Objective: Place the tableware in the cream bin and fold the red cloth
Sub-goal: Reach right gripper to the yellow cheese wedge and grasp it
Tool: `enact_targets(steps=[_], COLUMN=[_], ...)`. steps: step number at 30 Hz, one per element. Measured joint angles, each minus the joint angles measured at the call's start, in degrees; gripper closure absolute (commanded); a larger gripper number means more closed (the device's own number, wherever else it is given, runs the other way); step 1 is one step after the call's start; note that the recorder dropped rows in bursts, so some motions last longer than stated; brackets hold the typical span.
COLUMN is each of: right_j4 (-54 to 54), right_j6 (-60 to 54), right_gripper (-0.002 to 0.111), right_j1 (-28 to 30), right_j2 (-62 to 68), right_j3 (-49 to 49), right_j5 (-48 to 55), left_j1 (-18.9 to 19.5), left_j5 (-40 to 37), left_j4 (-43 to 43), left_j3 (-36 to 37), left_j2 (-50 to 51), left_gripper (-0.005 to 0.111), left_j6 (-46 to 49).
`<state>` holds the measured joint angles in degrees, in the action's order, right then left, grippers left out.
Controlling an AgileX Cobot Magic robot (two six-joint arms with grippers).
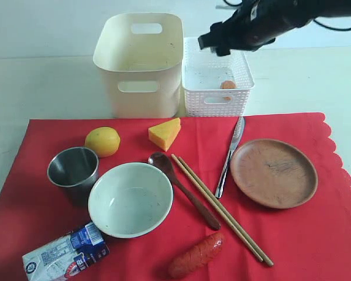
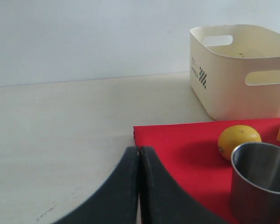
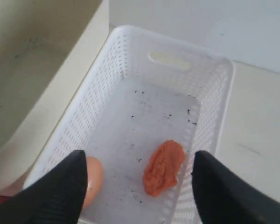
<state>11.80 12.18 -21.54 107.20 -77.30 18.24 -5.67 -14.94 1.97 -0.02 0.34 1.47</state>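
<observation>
On the red cloth (image 1: 316, 234) lie the steel cup (image 1: 74, 170), speckled bowl (image 1: 130, 199), brown spoon (image 1: 184, 190), chopsticks (image 1: 222, 211), knife (image 1: 230, 155) and brown plate (image 1: 273, 172). The cream bin (image 1: 139, 64) stands behind the cloth and looks empty. My right gripper (image 3: 139, 156) hangs open above the white perforated basket (image 3: 214, 93), holding nothing; the exterior view shows that gripper (image 1: 213, 42) over the basket's back rim. My left gripper (image 2: 139, 150) is shut and empty, raised by the cloth's left corner (image 2: 177, 144), with the cup (image 2: 261, 182) beside it.
A lemon (image 1: 102, 141), cheese wedge (image 1: 165, 133), sausage (image 1: 196, 254) and milk carton (image 1: 65, 254) also lie on the cloth. The basket (image 1: 216, 82) holds an egg (image 3: 92, 179) and an orange food piece (image 3: 164, 167). Pale bare table lies left of the cloth.
</observation>
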Motion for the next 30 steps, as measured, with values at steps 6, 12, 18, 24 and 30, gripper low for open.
enact_targets(steps=[6,12,18,24,30], right_j4=[-0.85,-1.33,-1.33,-1.53,0.16], right_j6=[-2.95,-5.74,-6.07,-4.8,1.52], right_gripper=[0.09,0.108,0.108,0.091,0.051], right_j1=[-3.23,-10.24,-16.6,-21.24,-22.21], right_j2=[-8.16,-12.54,-11.86,-7.78,-1.77], right_j3=[3.09,6.78,6.88,6.88,6.88], right_j5=[2.76,3.85,6.91,6.7,6.18], left_j1=[0.0,0.0,0.0,0.0,0.0], left_j5=[0.0,0.0,0.0,0.0,0.0], left_j4=[0.0,0.0,0.0,0.0,0.0], left_j3=[0.0,0.0,0.0,0.0,0.0], left_j2=[0.0,0.0,0.0,0.0,0.0], left_gripper=[0.104,0.104,0.104,0.104,0.104], left_j6=[0.0,0.0,0.0,0.0,0.0])
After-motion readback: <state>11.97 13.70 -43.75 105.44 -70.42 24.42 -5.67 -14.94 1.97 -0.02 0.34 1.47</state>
